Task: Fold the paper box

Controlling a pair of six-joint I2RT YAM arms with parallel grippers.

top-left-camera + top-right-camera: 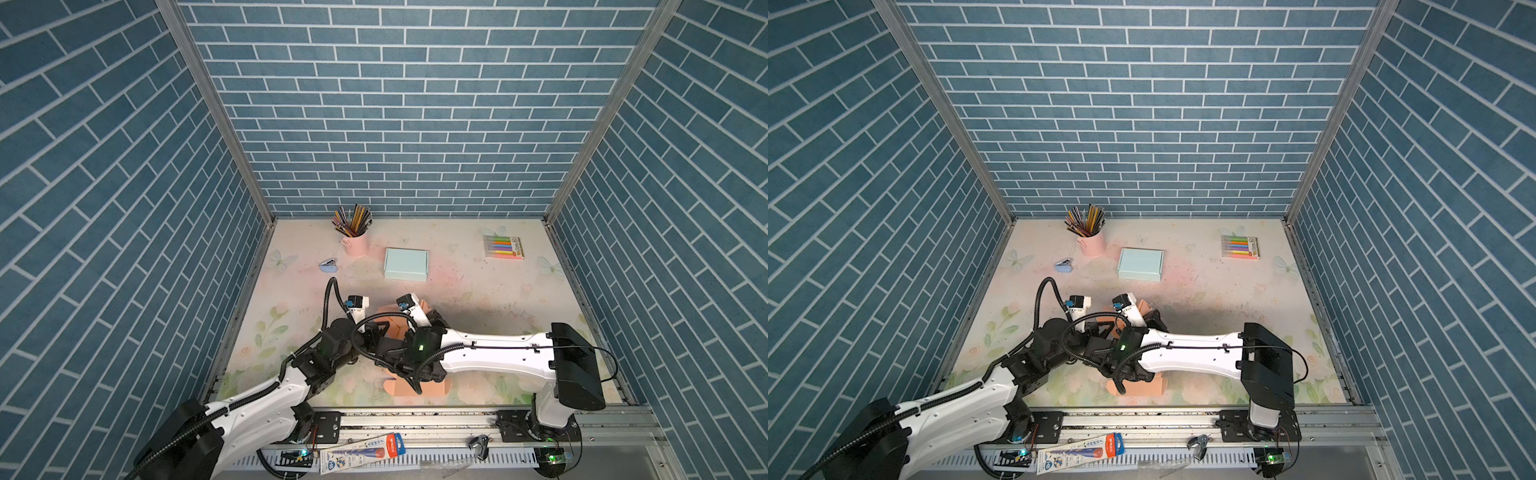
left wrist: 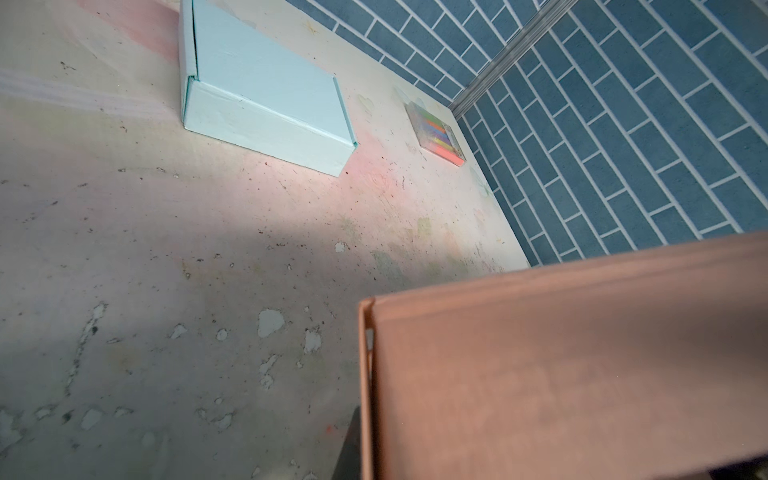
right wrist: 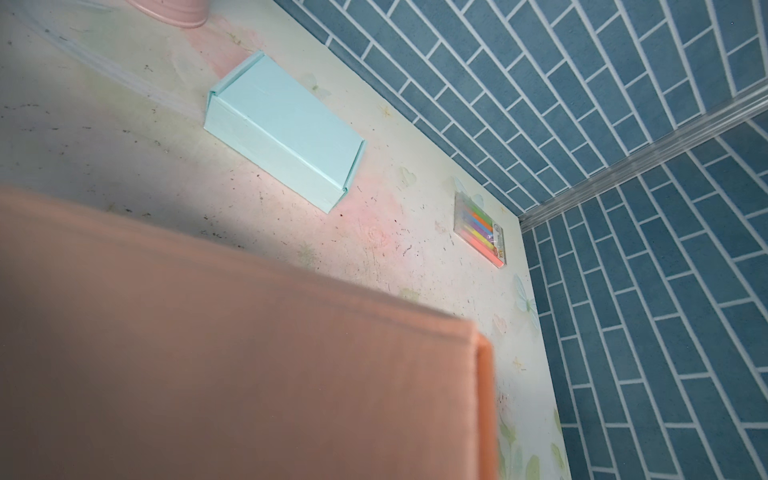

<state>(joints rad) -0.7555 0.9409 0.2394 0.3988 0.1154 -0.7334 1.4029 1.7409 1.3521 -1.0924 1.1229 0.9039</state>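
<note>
The salmon paper box (image 1: 415, 388) lies partly folded at the front middle of the table, mostly under both arms in both top views. One panel stands raised and fills the near part of the left wrist view (image 2: 561, 374) and the right wrist view (image 3: 249, 353). My left gripper (image 1: 376, 330) is at the box's left wall. That wall runs edge-on into the jaws, which are shut on it. My right gripper (image 1: 434, 318) sits at the far right side of the box. The panel hides its jaws, which are nearly shut.
A closed light blue box (image 1: 406, 264) lies beyond the arms. A pink cup of pencils (image 1: 355, 243) and a small blue stapler (image 1: 330, 266) stand at the back left. A marker pack (image 1: 503, 247) lies back right. Blue brick walls enclose the table.
</note>
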